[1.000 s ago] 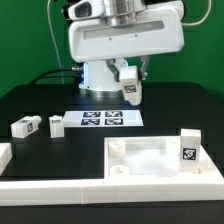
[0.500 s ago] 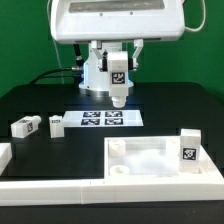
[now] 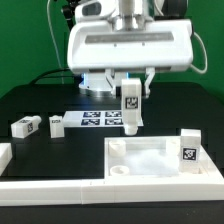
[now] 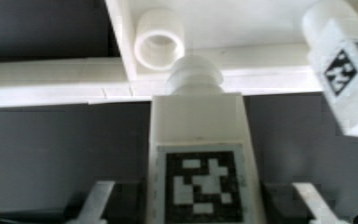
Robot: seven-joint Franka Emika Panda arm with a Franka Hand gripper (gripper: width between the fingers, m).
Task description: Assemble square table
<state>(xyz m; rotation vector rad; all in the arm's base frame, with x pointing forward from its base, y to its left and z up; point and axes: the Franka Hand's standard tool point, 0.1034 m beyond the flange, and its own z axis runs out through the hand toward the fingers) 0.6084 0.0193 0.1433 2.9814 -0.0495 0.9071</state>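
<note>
Black desk (image 3: 30, 100) before green wall (image 3: 20, 40). Gripped white leg (image 3: 131, 105) upright in closed jaws, hovering just behind tabletop (image 3: 150, 162). Best lowered only with tip centred straight over corner socket (image 4: 160, 45).

Tabletop (image 3: 150, 160): white square tray with a raised rim, lying flat and open side up at lower right of the exterior frame. A round socket (image 3: 118, 170) shows in its near-left corner.

Upright leg (image 3: 188, 150): white block standing at the tabletop's right edge, tag toward the camera.

Held leg (image 3: 131, 108): vertical at frame centre, clamped in my pincer (image 3: 131, 92), tag toward the camera, beyond the tabletop's far-left corner. Its lower end hangs clear of the desk. In the wrist view its narrow tip points at the rim beside a socket.

Outer leg (image 3: 25, 126) and inner leg (image 3: 57, 124): lying on their sides at mid-left, apart.
</note>
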